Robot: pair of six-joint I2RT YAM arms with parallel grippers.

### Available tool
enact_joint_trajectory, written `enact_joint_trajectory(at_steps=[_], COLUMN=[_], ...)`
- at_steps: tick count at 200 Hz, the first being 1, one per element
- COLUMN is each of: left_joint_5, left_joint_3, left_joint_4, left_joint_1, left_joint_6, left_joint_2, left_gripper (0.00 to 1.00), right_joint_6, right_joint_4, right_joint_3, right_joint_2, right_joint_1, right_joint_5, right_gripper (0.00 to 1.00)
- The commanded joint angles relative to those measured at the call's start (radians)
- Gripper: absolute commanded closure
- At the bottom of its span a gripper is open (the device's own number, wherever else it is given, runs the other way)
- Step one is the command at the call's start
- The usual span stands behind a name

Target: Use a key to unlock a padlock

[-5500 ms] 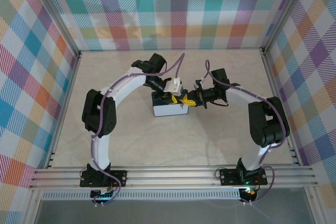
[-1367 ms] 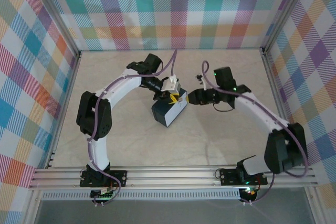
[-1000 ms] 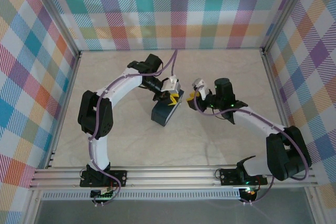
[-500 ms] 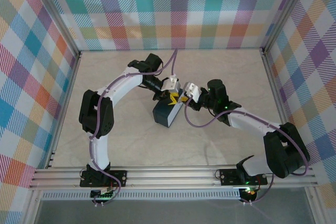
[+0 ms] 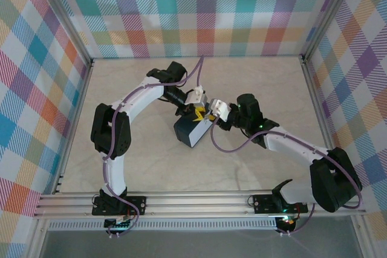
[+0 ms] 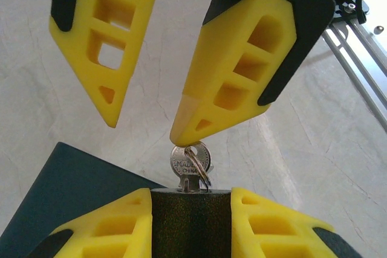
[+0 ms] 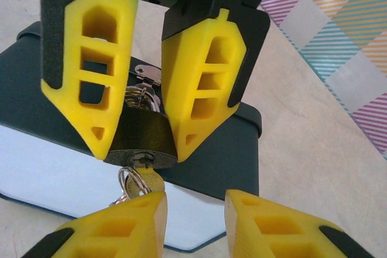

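- Two claws meet in the top view: the left claw (image 5: 197,113) and the right claw (image 5: 211,116) are tip to tip just above one dark-blue box (image 5: 191,133), which lies on the pale worktop (image 5: 145,167).
- One padlock (image 6: 190,225), dark-bodied, shows in the left wrist view, clamped between the left claw's two yellow fingers. One key (image 6: 189,160) stands in its keyhole, with one key ring (image 6: 204,172) through the head. The head's stamp partly reads "MADE" and "CHINA". The right claw hangs spread apart above it, one fingertip just at the key's head; whether they touch I cannot tell.
- One silver shackle (image 7: 143,92) tops the padlock in the right wrist view, against the box's dark lid above a white side. The left claw's fingers press both sides of the lock body. The key and ring point at the right claw's two fingers, which stand apart holding nothing.
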Motion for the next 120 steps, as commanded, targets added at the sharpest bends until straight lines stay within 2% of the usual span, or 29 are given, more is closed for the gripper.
enact_joint_trajectory(at_steps=[1,73,120], left_joint_5=[0.071,0.065,0.076], left_joint_3=[0.032,0.037,0.032], left_joint_4=[0.030,0.023,0.025], left_joint_1=[0.005,0.009,0.009], left_joint_6=[0.018,0.019,0.019], left_joint_2=[-0.025,-0.024,-0.038], left_gripper=[0.78,0.78,0.78], right_joint_6=[-0.022,-0.023,-0.032], right_joint_4=[-0.037,-0.071,-0.051], right_joint_3=[-0.001,-0.037,-0.026], right_joint_2=[-0.021,-0.087,-0.046], right_joint_1=[0.031,0.056,0.074], right_joint_5=[-0.028,0.001,0.037], right_gripper=[0.69,0.66,0.66])
